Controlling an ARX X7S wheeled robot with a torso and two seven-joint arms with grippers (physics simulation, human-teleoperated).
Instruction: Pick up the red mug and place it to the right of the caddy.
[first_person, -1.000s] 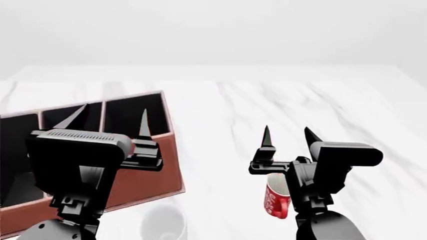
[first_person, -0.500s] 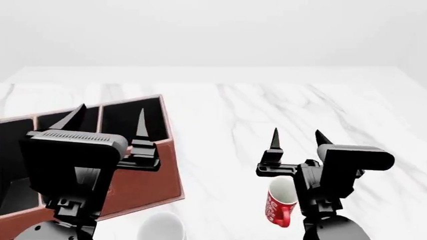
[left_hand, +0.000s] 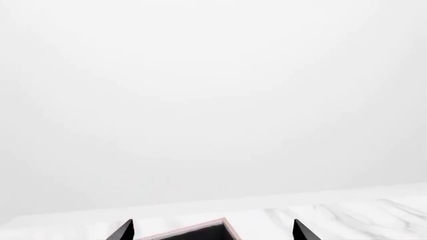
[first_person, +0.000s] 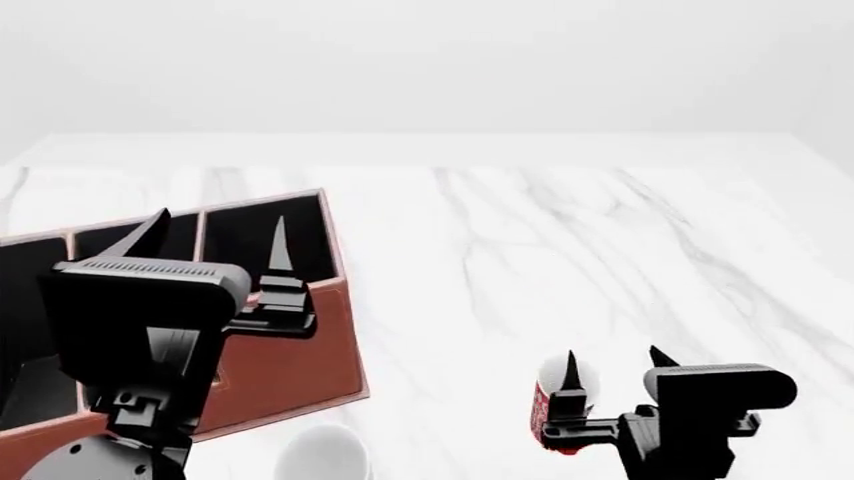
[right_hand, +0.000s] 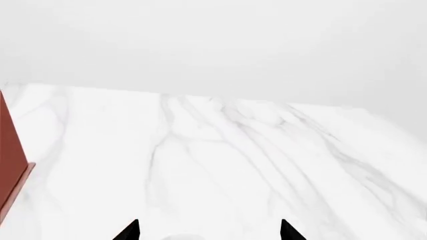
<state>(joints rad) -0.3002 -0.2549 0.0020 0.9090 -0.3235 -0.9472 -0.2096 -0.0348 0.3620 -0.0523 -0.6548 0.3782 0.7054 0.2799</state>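
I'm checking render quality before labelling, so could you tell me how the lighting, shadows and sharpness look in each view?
Head view: flat, even light, no visible shadows on the marble table, the red mug sharp but half hidden behind the right gripper. Left wrist view: mostly blank white backdrop, only the caddy rim showing. Right wrist view: crisp marble veining, no glare.
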